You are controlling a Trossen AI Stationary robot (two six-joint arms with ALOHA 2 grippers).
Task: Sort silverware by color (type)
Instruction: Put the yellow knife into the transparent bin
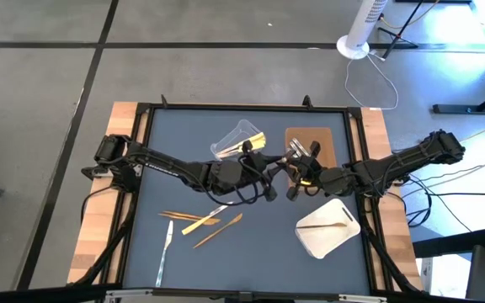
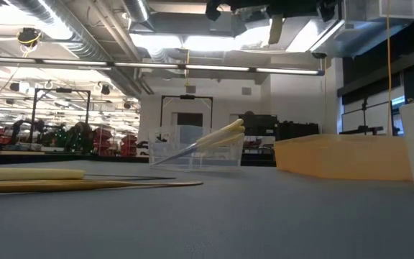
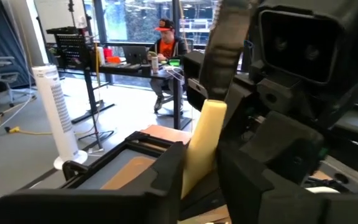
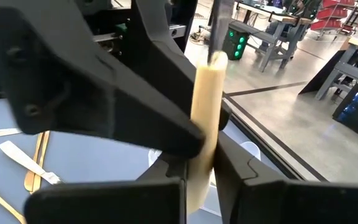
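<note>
The worktop (image 1: 251, 252) is a dark blue-grey mat in a black frame, and both dark arms reach over its middle from the two side edges. Near the far edge lie a brown flat tray (image 1: 327, 143) and, just beside it toward the left, a clear plastic tub (image 1: 236, 141) that holds some pale yellow utensils (image 1: 255, 140); in the low view they lean out over its rim. A white tray (image 1: 331, 236) sits near the front right corner with one thin orange-brown utensil (image 1: 327, 225) lying across it.

The left gripper (image 1: 269, 175) and the right gripper (image 1: 295, 187) meet above the centre of the worktop, very near each other. Between them stands one pale yellow utensil handle (image 4: 205, 106), upright. In the right wrist view the right gripper's fingers are clenched on this handle from both sides. In the left wrist view the same handle (image 3: 199, 146) stands against the left gripper's dark fingers (image 3: 166, 174), but it is hard to tell if they squeeze it or have already loosened.

On the front left part of the worktop lies a loose group: orange-brown utensils (image 1: 217, 230), a pale yellow one (image 1: 200, 224) and a silver metal utensil (image 1: 164, 250) closest to the front edge
</note>
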